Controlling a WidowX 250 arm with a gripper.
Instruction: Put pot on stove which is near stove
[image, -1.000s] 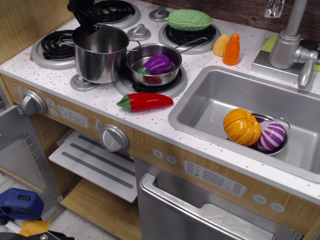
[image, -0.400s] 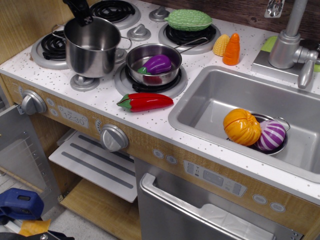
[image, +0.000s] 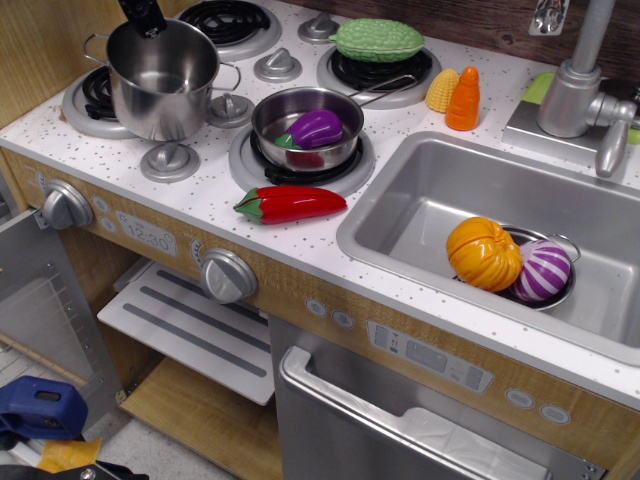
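The tall shiny steel pot (image: 160, 85) with two small loop handles is over the front-left coil burner (image: 96, 95) of the white speckled stove (image: 205, 195). I cannot tell whether it rests on the burner or hangs just above it. My black gripper (image: 146, 22) comes down from the top edge and is shut on the pot's far rim. Most of the gripper is cut off by the frame.
A steel pan (image: 305, 128) holding a purple eggplant (image: 317, 127) sits on the front-right burner. A green vegetable (image: 378, 40) lies on the back-right burner. A red pepper (image: 290, 204) lies near the front edge. The sink (image: 420, 190) on the right holds a bowl with toy vegetables.
The gripper has carried the pot to the left, from between the front burners to over the front-left burner.
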